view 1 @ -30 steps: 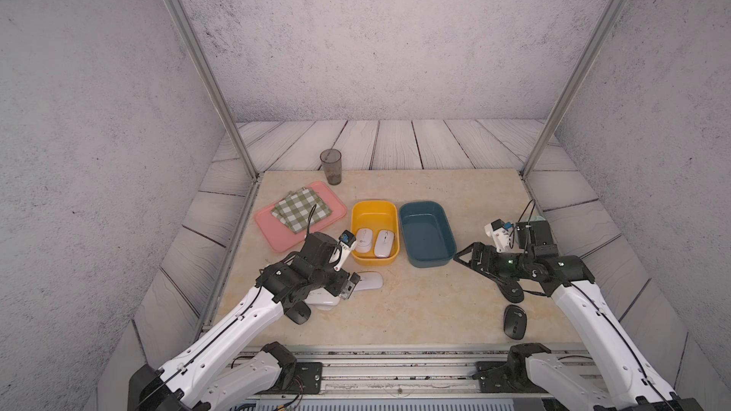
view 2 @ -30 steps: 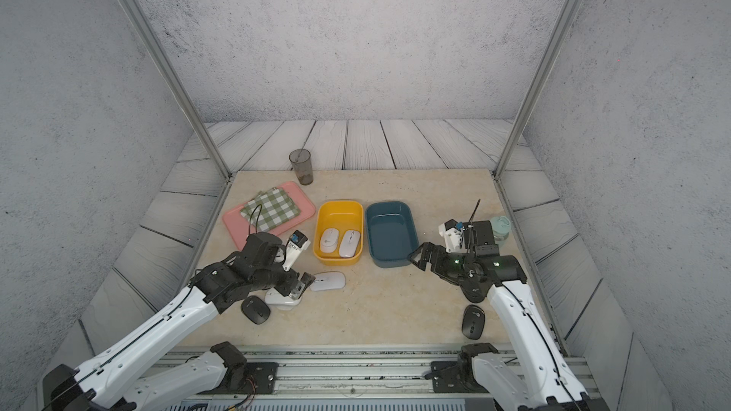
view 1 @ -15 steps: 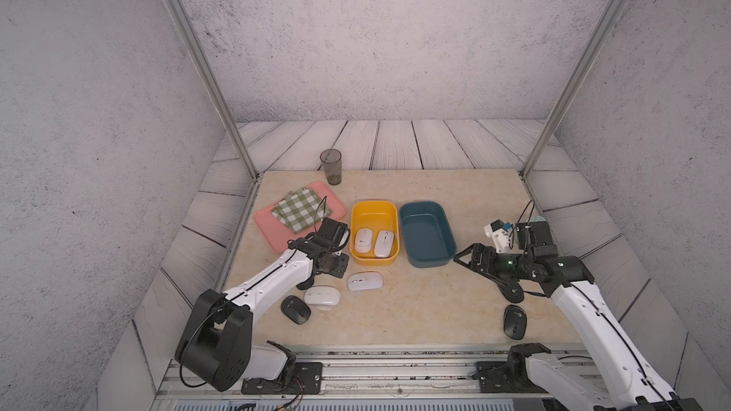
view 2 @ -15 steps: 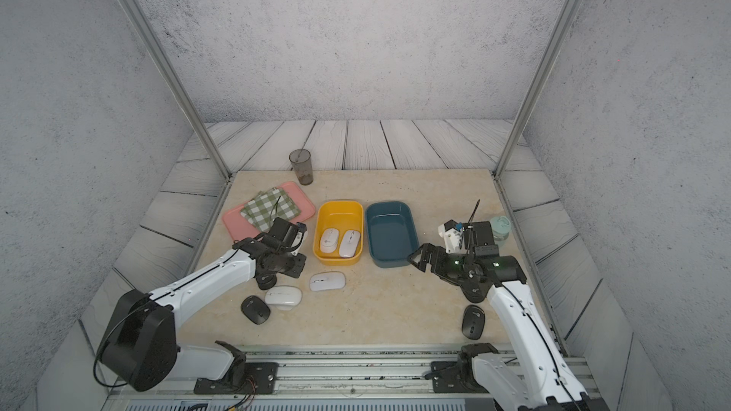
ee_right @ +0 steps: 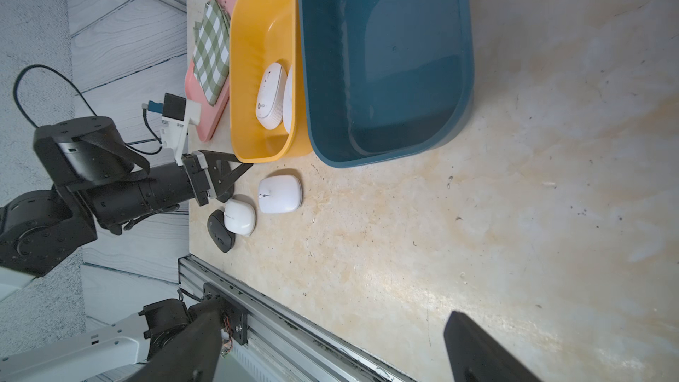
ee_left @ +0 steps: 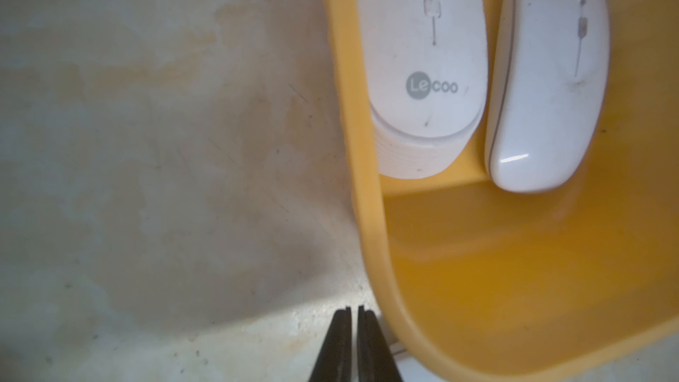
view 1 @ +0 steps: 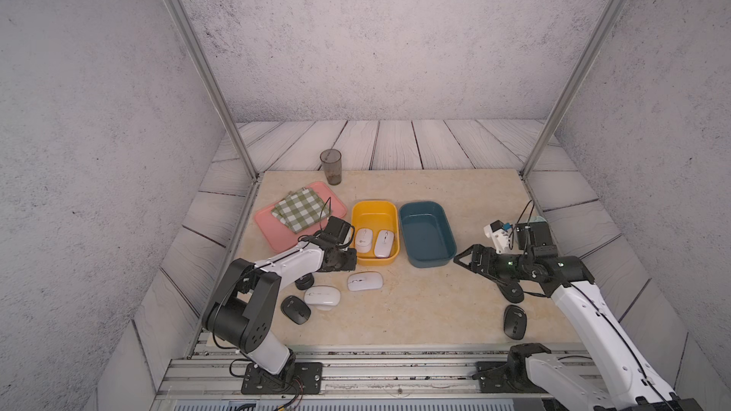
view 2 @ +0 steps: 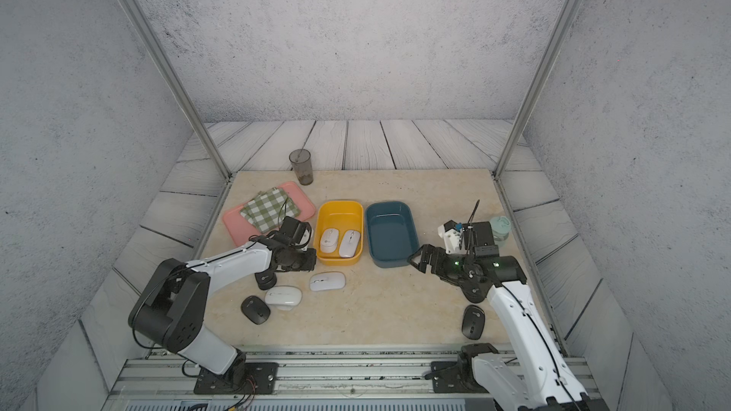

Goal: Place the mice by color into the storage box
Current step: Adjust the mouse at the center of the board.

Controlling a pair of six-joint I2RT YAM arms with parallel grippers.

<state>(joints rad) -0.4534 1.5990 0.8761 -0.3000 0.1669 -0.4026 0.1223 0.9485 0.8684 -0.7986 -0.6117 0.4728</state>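
I judge myself between picks on the white half of the sort. Two white mice [view 1: 364, 239] lie side by side in the near end of the yellow bin [view 1: 374, 204], with their long axes along the bin and their button ends pointing away from the front rail [view 1: 395, 353]. The blue bin [view 1: 423, 204] holds nothing. My left gripper [ee_left: 352, 316] hangs just beside the yellow bin's near corner, over the table [view 1: 435, 310], its jaws pressed together on nothing. My right gripper [view 1: 466, 262] hovers near the blue bin, its jaws spread wide and empty. The next white mouse [view 1: 364, 281] lies flat on the table just in front of the yellow bin. Its long axis runs roughly parallel to the rail, and its button end seems to point toward my left arm's side. To take it I would part the left jaws, come over it, and turn the wrist so the fingers close across its narrow width. A second white mouse [view 1: 322, 296] lies nearer the rail, just beside a black mouse [view 1: 295, 309].
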